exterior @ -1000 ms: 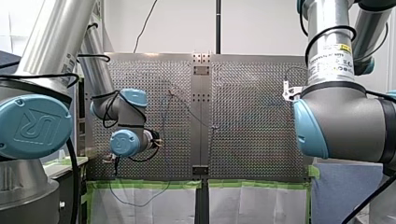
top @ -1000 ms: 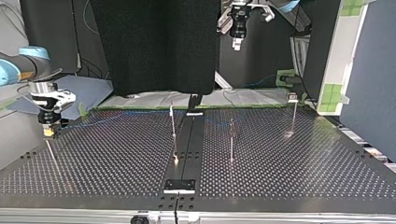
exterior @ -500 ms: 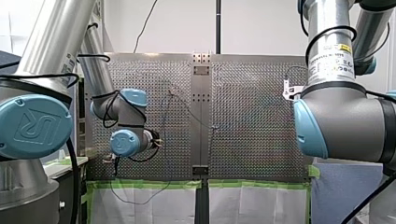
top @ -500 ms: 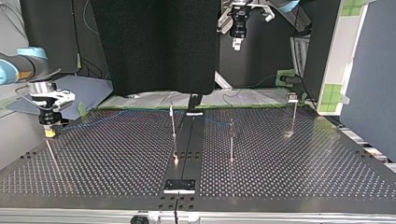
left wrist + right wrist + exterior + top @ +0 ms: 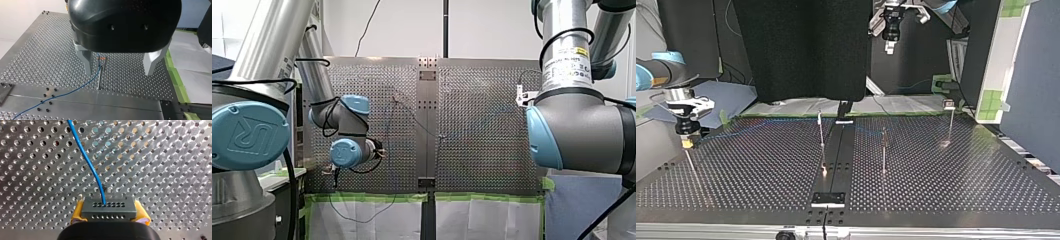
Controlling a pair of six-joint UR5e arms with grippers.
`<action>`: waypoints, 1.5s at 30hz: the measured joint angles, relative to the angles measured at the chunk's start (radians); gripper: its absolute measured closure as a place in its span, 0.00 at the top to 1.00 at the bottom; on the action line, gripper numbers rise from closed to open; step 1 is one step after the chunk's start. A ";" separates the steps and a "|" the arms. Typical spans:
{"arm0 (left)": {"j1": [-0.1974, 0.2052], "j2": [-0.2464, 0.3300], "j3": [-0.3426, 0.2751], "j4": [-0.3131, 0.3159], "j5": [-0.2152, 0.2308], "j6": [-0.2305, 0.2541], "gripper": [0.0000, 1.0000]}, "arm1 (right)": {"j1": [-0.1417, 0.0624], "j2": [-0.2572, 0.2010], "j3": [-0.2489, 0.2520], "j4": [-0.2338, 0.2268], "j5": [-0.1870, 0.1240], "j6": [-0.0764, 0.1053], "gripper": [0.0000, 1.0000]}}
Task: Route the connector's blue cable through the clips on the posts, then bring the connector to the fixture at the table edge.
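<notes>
The connector (image 5: 108, 210), a grey metal block with two rows of small holes, is pinched between the yellow pads (image 5: 78, 213) of my right gripper (image 5: 109, 216). It is held over the perforated metal table (image 5: 162, 170), near the top view's left edge. Its thin blue cable (image 5: 87, 162) curves away across the holes. My left gripper (image 5: 120, 66) hangs spread wide and empty, its pale fingers (image 5: 87, 62) above a slim post (image 5: 99, 78). The cable runs up to the clip (image 5: 102, 58) on that post.
</notes>
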 joint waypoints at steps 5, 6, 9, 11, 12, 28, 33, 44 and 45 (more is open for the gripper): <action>0.000 0.000 0.001 -0.001 0.000 0.000 1.00 | 0.000 0.001 0.000 -0.006 -0.005 0.000 0.00; 0.000 0.000 0.001 -0.001 0.000 0.000 1.00 | 0.000 0.002 0.000 -0.007 -0.005 0.000 0.00; 0.000 0.000 0.001 -0.001 0.000 0.000 1.00 | 0.000 0.002 0.000 -0.007 -0.006 0.000 0.00; 0.000 0.000 0.001 -0.001 0.000 0.001 1.00 | 0.000 0.003 0.001 -0.007 -0.006 -0.001 0.00; 0.000 0.000 0.001 -0.002 0.000 0.000 1.00 | 0.000 0.004 0.001 -0.008 -0.006 -0.001 0.00; 0.000 0.000 0.001 -0.005 0.000 0.000 1.00 | -0.002 0.010 0.001 -0.027 -0.014 0.000 0.00; 0.000 0.000 0.002 -0.007 0.000 0.000 1.00 | -0.002 0.011 0.001 -0.032 -0.016 0.000 0.00; 0.000 0.000 0.001 -0.009 0.000 0.001 1.00 | -0.002 0.020 0.000 -0.037 -0.022 0.003 0.00; 0.000 0.000 0.002 -0.009 0.000 0.001 1.00 | -0.002 0.020 0.000 -0.038 -0.023 0.003 0.00</action>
